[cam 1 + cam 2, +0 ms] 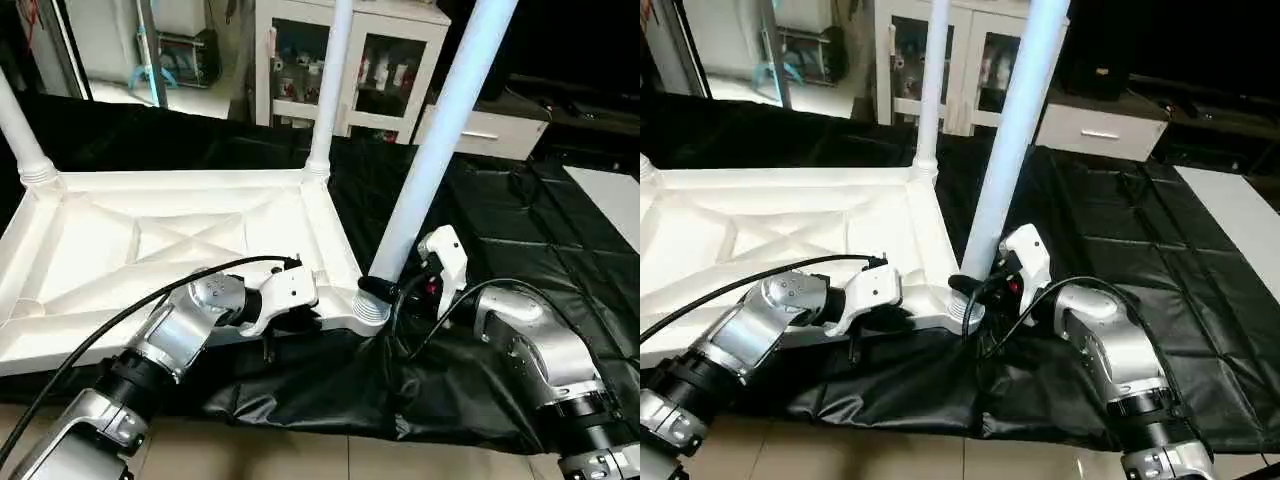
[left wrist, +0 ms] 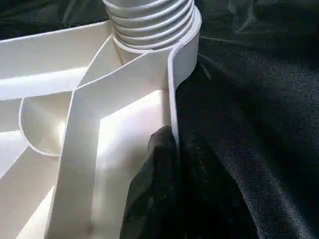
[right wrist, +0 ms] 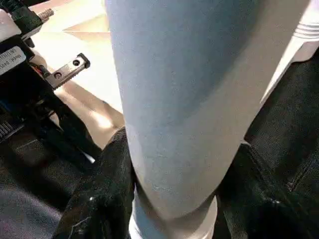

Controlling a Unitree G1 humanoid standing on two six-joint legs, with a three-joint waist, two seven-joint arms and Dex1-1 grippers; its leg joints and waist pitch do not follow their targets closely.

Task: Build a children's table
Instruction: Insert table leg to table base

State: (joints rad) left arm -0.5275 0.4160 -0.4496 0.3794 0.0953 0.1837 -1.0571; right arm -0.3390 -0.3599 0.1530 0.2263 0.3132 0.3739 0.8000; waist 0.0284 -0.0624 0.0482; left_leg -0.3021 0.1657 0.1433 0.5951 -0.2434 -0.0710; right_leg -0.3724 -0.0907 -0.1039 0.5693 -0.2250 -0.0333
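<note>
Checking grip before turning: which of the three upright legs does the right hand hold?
The near-right leg, tilted, its base in the right hand at the corner socket; the other two stand untouched at far corners.

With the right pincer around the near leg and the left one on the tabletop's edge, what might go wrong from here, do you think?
1. The near leg leans in its corner socket; turning it that way in the right pincer may cross the thread.
2. The left pincer pinches only the thin rim of the tabletop, so it might slip off.
3. The black sheet is bunched below that corner and could let the tabletop slide.
</note>
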